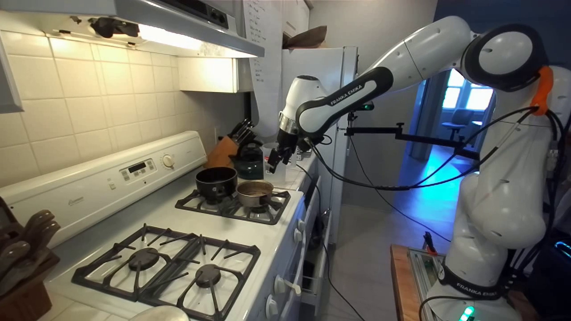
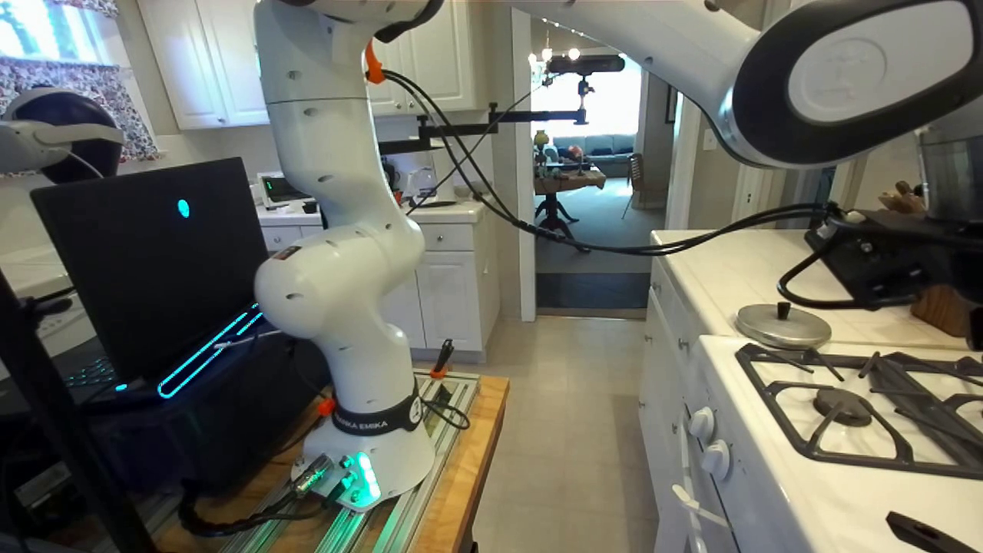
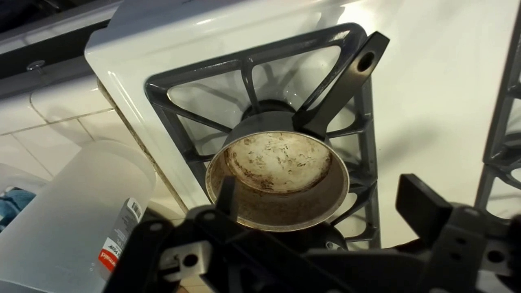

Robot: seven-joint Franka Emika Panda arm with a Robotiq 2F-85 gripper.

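Note:
My gripper [image 3: 323, 197] stands open above the stove, with nothing held between its fingers. Below it sits a small saucepan [image 3: 281, 162] with a stained, worn inside. Its black handle [image 3: 346, 87] points away from the jaws, toward the upper right of the wrist view. One finger [image 3: 227, 197] overlaps the pan's rim in that view; contact cannot be told. In an exterior view the gripper [image 1: 277, 161] hangs higher than the saucepan [image 1: 255, 194]. A deeper black pot [image 1: 217, 183] stands beside the pan; the gripper mostly hides it in the wrist view.
A translucent plastic container [image 3: 93, 203] stands on the tiled counter beside the stove. Behind are a dark kettle [image 1: 248, 162] and a knife block [image 1: 222, 154]. The range hood [image 1: 187, 26] juts out above. A metal lid [image 2: 783, 326] lies by another grate [image 2: 814, 453].

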